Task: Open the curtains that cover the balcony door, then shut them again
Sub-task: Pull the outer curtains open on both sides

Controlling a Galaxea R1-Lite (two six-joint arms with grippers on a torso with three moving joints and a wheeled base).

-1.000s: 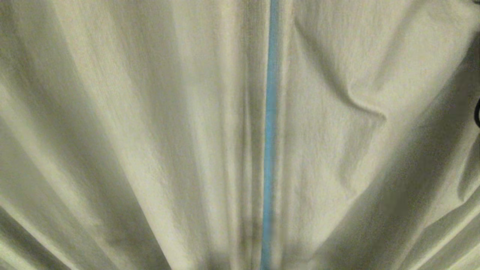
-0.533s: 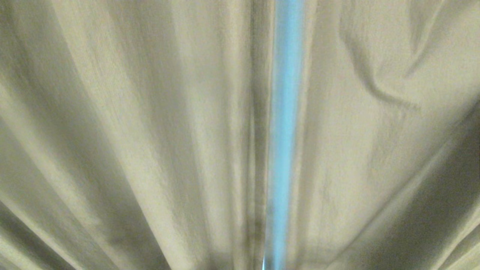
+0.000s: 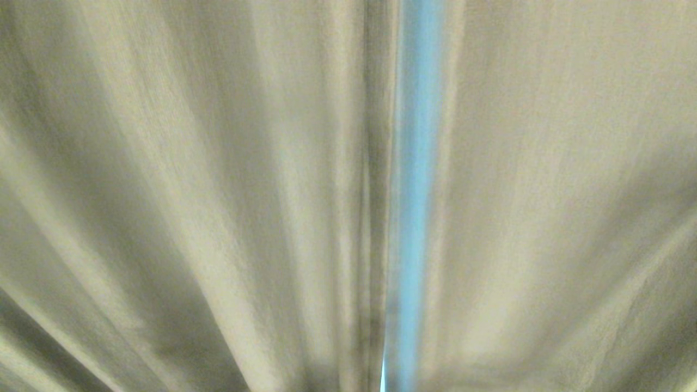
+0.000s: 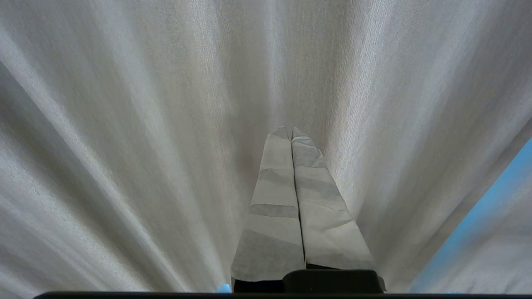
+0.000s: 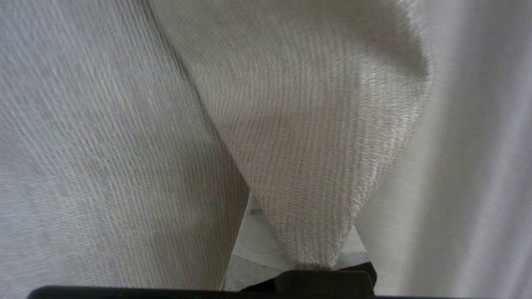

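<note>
Two curtains (image 3: 190, 190) fill the head view, a narrow blue gap (image 3: 414, 190) between them. Wrist views alone show pincers: left pincer (image 4: 290, 132) closed, empty; right pincer (image 5: 266, 245) closed, seemingly pinching fabric.

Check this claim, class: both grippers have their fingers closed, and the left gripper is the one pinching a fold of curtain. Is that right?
Not quite. Both sets of fingers are closed, but the left gripper holds nothing; its fingers just point at the curtains, as the left wrist view shows. The right gripper is the one pinching a fold of curtain, seen in the right wrist view.
</note>
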